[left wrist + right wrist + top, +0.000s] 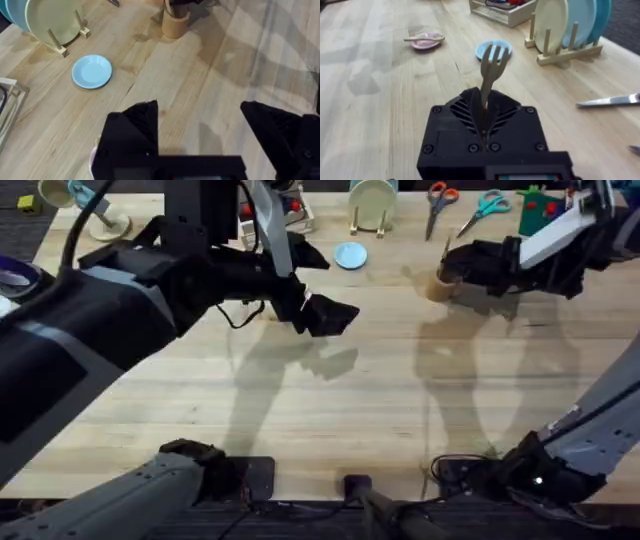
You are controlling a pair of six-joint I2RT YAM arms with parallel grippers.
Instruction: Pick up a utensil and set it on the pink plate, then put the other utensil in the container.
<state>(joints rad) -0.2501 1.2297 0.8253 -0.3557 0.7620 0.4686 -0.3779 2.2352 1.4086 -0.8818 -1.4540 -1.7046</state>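
Overhead: pale wooden table, scissors beyond

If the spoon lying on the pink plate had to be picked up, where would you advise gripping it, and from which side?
Probably at one of its ends, coming from straight above, with the fingers closing across its narrow width. The spoon lies flat across the pink plate, and both ends seem to reach past the rim. That should leave room beneath them for the fingers.

fork: pale matt wood | table: wood planks | blue plate: smooth, glossy
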